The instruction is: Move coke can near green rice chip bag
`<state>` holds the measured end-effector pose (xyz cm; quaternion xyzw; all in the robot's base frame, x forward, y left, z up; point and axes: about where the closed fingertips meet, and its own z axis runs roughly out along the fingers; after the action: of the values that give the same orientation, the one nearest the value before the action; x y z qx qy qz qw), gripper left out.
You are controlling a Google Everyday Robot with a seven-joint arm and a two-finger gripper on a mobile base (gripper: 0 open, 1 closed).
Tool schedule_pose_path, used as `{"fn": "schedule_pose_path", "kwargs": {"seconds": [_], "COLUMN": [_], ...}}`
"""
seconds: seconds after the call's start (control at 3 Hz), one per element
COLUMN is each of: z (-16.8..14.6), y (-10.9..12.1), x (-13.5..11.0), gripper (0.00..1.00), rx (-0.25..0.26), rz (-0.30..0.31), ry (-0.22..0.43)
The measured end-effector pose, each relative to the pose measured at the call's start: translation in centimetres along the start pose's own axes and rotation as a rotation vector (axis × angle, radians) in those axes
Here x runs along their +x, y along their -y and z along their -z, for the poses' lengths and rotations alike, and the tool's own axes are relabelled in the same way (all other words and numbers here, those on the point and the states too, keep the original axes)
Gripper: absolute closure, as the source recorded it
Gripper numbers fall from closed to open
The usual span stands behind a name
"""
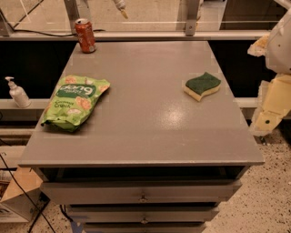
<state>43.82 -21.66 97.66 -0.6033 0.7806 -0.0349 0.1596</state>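
Coke can [85,35] beyond bag [75,102]; gripper [121,9] above right edge.

Upright at far-left corner of grey cabinet top [145,127]: coke can [85,35]. Flat near left edge, well apart: green rice chip bag [75,103]. Near right edge: sponge [202,85]. Above right edge: gripper [121,8].

The small red-orange metal coke can [85,35] is showing a silver top. The flat light-green rice chip bag [75,102] is wearing a dark green label with white letters. The wavy sponge [202,85] is showing dark green over yellow. The cream-and-white gripper [273,107] is sitting at the right edge.
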Motion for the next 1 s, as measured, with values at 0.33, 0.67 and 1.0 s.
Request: {"fn": "schedule_pose_path", "kwargs": {"seconds": [0.33,0.67,1.0], "z": [0.0,0.4,-0.4], "y": [0.0,0.6,2.1], "x": [0.0,-0.5,-2.0], "gripper": [0.0,0.0,0.0], "rx": [0.0,0.015,0.038], "rz": [0.0,0.018,0.044], "ry": [0.0,0.064,0.229]}}
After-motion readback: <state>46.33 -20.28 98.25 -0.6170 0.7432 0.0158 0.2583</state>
